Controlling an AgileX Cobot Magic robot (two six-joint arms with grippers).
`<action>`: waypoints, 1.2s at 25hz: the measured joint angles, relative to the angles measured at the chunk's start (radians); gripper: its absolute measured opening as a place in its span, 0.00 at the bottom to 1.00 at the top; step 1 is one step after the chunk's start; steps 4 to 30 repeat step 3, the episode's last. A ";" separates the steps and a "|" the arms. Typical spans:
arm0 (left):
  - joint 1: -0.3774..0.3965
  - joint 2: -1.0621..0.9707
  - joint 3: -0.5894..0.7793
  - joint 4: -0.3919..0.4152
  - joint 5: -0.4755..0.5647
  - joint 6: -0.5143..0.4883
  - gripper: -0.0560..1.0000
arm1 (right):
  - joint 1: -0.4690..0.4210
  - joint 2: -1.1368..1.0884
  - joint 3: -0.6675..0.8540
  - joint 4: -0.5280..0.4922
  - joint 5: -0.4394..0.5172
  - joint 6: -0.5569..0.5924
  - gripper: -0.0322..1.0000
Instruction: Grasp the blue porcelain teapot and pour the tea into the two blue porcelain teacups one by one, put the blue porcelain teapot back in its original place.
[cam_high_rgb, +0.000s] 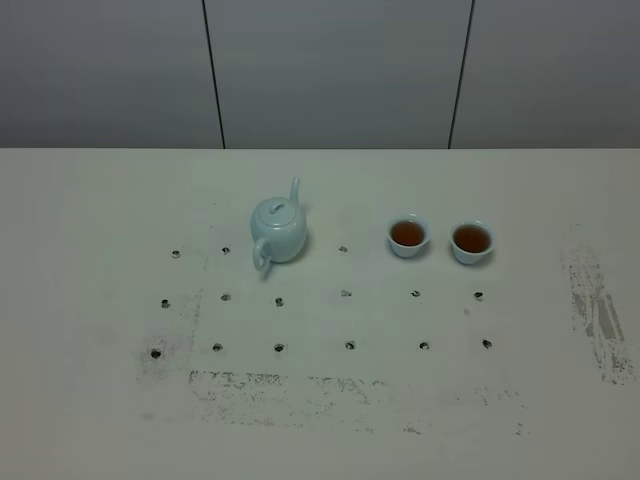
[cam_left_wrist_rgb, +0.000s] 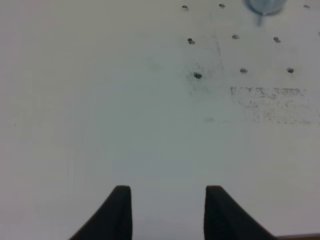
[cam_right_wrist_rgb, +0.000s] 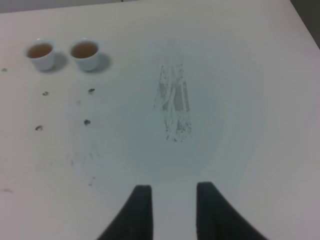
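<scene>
The blue porcelain teapot (cam_high_rgb: 278, 230) stands upright left of the table's middle, lid on, spout pointing away and handle toward the front. To its right the two blue porcelain teacups (cam_high_rgb: 407, 236) (cam_high_rgb: 471, 241) stand side by side, each holding brown tea. Neither gripper appears in the high view. In the left wrist view my left gripper (cam_left_wrist_rgb: 167, 192) is open and empty over bare table, with the teapot (cam_left_wrist_rgb: 264, 5) far off at the frame's edge. My right gripper (cam_right_wrist_rgb: 172, 189) has its jaws apart and empty, well away from the teacups (cam_right_wrist_rgb: 40, 53) (cam_right_wrist_rgb: 85, 52).
The white table (cam_high_rgb: 100, 220) carries a grid of small dark dots (cam_high_rgb: 279, 301) around the teapot and cups. Scuffed grey patches mark the front (cam_high_rgb: 330, 395) and the right side (cam_high_rgb: 600, 315). A panelled wall runs behind the table.
</scene>
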 joint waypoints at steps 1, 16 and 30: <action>0.000 0.000 0.000 0.000 0.000 0.000 0.44 | 0.000 0.000 0.000 0.000 0.000 0.000 0.26; 0.000 0.000 0.000 0.000 0.000 0.000 0.44 | 0.000 0.000 0.000 0.000 0.000 0.000 0.26; 0.000 0.000 0.000 0.000 0.000 0.000 0.44 | 0.000 0.000 0.000 0.000 0.000 0.000 0.26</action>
